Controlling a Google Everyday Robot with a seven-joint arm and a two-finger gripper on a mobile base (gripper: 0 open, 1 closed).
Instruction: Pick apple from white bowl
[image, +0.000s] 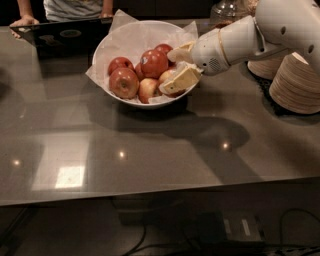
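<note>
The white bowl (106, 44), lined with crinkled white paper, stands at the back middle of the grey table and holds several red apples. The largest are at the front left (124, 82) and the centre (154, 62). My gripper (175, 67) reaches in over the bowl's right rim from the right. Its two cream fingers are apart, one above (180, 53) and one below (179, 80). They straddle a paler apple (166, 75) at the bowl's right side. I cannot tell whether they touch it.
Stacks of beige paper plates (296, 82) stand at the right, behind my arm. An open black laptop (65, 35) and a person (70, 7) are at the back left. A glass jar (227, 10) stands behind the bowl.
</note>
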